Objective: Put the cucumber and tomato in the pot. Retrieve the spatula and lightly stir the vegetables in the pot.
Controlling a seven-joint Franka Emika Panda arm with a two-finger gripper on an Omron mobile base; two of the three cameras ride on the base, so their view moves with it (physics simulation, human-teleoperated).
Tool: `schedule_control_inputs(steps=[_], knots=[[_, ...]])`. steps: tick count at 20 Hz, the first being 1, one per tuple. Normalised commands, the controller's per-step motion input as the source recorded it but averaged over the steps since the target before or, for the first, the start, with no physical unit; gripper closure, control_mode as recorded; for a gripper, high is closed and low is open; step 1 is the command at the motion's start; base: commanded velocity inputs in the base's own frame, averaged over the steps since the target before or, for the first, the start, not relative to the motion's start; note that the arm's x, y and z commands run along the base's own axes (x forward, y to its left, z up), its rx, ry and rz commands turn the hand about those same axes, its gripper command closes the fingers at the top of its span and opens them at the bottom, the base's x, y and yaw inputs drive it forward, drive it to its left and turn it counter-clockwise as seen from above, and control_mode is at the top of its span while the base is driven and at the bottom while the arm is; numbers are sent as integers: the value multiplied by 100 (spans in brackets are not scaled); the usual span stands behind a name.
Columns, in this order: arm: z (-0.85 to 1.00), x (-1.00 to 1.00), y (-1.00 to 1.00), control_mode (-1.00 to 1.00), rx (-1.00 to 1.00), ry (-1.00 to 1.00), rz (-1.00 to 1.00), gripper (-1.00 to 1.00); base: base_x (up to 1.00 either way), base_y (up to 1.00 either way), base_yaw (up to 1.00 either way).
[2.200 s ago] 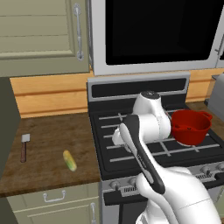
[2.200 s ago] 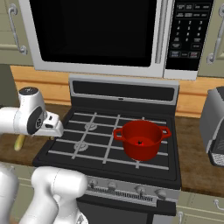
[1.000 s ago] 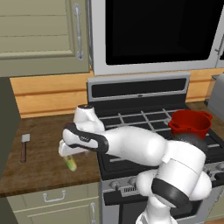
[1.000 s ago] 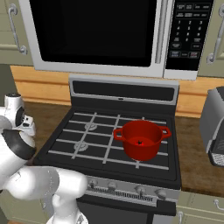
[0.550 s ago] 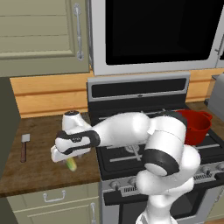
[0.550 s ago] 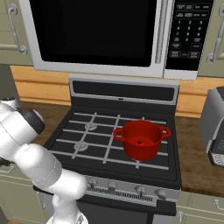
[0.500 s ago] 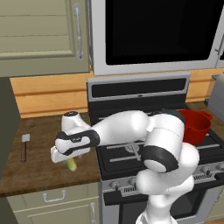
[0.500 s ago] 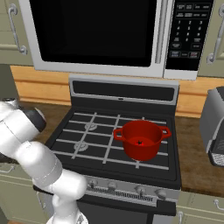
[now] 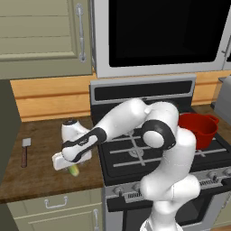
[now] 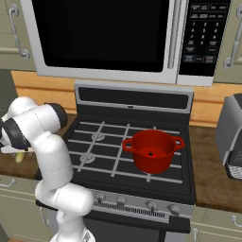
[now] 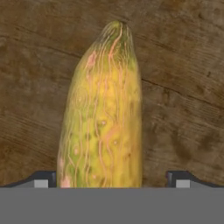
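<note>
The stubby yellow-green cucumber [image 11: 103, 113] lies flat on the dark brown wooden counter [image 9: 36, 180] left of the black gas stove [image 9: 135, 153], its long axis running roughly near-to-far across the countertop; in the hand view it stretches straight up the picture, its tapered tip pointing away from the camera. The white arm's two-finger gripper [image 9: 67, 164] sits low over it, and the two small dark finger tips [image 11: 41, 178] stand wide apart, one on either side of the cucumber's near end, neither visibly pressing on it. In the left base view a little of the cucumber shows under the hand, near the counter's front edge. The small spatula with a reddish-brown handle and light grey blade [image 9: 25, 151] lies well apart to the left, handle pointing toward the near edge. The bright red round pot [image 10: 152, 150] rests on the right side of the stove; something small and dark lies on its floor, too small to identify. Compared with half a second ago, the arm has bent further and the hand has dropped closer onto the cucumber, which has not shifted.
</note>
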Motion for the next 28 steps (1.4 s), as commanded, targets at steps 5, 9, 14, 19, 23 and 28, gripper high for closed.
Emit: schedule_control_inputs(steps=[5, 9, 14, 19, 23, 28], knots=[[-8, 3, 1, -100, -1, 0, 0, 100, 0, 0, 0], [0, -6, -2, -100, 0, 0, 0, 100, 0, 0, 0], [18, -67, -39, -100, 0, -2, -7, 100, 0, 0, 0], [59, -73, -72, -100, 1, -14, -10, 100, 0, 0, 0], [81, -66, -79, -100, 5, -16, -4, 100, 0, 0, 0], [99, -62, -72, -100, 2, -16, -3, 100, 0, 0, 0]])
